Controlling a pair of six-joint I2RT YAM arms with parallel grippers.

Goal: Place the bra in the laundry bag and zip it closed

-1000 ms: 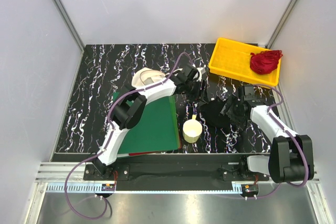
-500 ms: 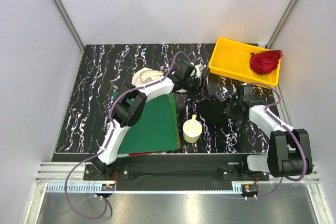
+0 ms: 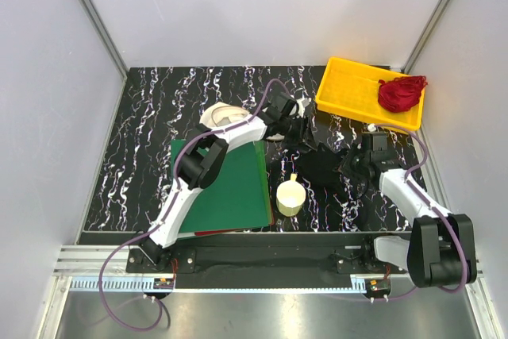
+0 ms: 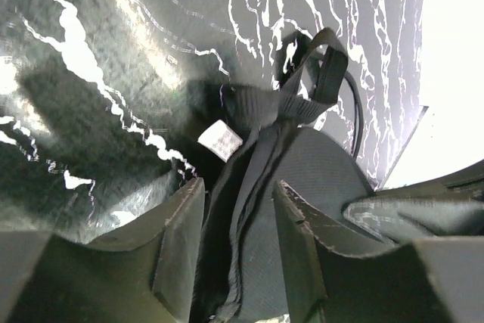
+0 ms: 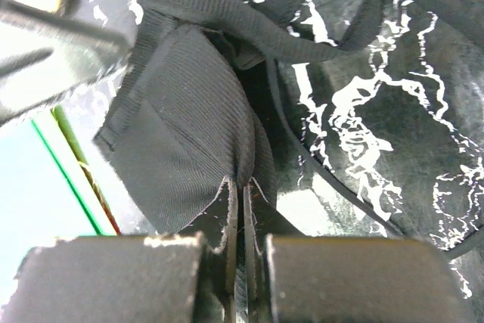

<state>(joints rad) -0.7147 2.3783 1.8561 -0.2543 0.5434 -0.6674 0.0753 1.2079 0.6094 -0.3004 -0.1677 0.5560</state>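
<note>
My right end effector (image 5: 240, 187): pinched tight on a fold of the bra (image 5: 189, 111), probably steadying it.
My left end effector (image 4: 238, 191): wide, straddling the bra's edge to grip.
Bra: on worktop (image 3: 159, 101), right of centre.
Laundry bag (image 3: 216, 114): left, well apart.

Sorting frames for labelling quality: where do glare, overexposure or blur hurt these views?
Top external: even light and sharp, but the black bra barely separates from the dark table. Left wrist: right edge blown out white, glare streaks on the table, left claw dark. Right wrist: bra weave crisp by the right claw, upper left corner blurred, lower left washed out.
</note>
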